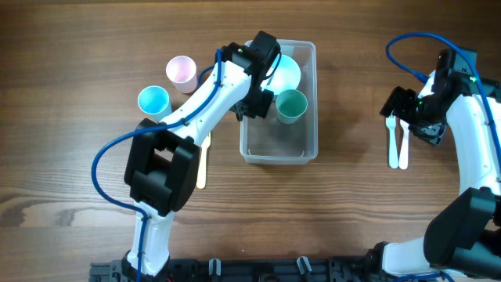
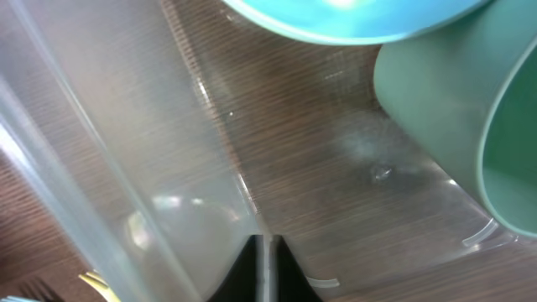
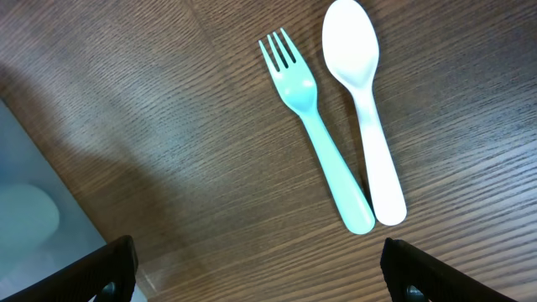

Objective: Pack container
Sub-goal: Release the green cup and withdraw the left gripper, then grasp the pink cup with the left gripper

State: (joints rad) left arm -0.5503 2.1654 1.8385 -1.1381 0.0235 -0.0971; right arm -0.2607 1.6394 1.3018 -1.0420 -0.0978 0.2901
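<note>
The clear container (image 1: 279,143) stands at the table's middle. A light blue bowl (image 1: 286,70) and a green cup (image 1: 292,106) sit inside it. My left gripper (image 1: 255,103) is at the container's left wall. In the left wrist view the jaws (image 2: 267,270) are shut on nothing, just inside that thin clear wall (image 2: 126,126), with the green cup (image 2: 453,109) and the bowl (image 2: 352,21) just beyond. My right gripper (image 1: 409,111) is open and empty above a mint fork (image 3: 315,126) and a white spoon (image 3: 365,101); its fingertips (image 3: 260,268) are spread wide.
A pink cup (image 1: 181,72) and a blue cup (image 1: 153,100) stand left of the container. A pale yellow utensil (image 1: 202,160) lies under my left arm. The fork and the spoon (image 1: 396,141) lie side by side at the right.
</note>
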